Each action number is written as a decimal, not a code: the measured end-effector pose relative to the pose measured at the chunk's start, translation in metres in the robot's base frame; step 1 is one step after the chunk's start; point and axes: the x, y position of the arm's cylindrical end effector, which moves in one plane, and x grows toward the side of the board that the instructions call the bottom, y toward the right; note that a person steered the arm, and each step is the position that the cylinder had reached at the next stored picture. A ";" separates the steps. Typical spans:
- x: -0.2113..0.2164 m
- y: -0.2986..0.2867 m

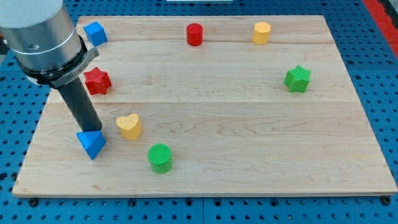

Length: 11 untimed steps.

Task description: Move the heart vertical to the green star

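The yellow heart (pixel 129 126) lies on the wooden board at the view's lower left. The green star (pixel 297 79) lies far off at the view's right. My tip (pixel 93 129) stands just left of the heart, with a small gap between them, and right above the blue triangular block (pixel 91 144), which it seems to touch.
A green cylinder (pixel 160 157) sits below and right of the heart. A red star (pixel 97 80) sits at the left, a blue block (pixel 95 33) at the top left, a red cylinder (pixel 195 34) and a yellow hexagon (pixel 262 32) along the top. The board's edge (pixel 205 194) runs along the bottom.
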 end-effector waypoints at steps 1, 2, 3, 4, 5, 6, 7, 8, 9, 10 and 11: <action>-0.008 0.026; 0.026 0.012; 0.041 0.000; 0.021 0.004; -0.011 0.017; -0.007 0.102; 0.010 0.162; 0.007 0.116; 0.034 0.140; 0.042 0.223; 0.051 0.297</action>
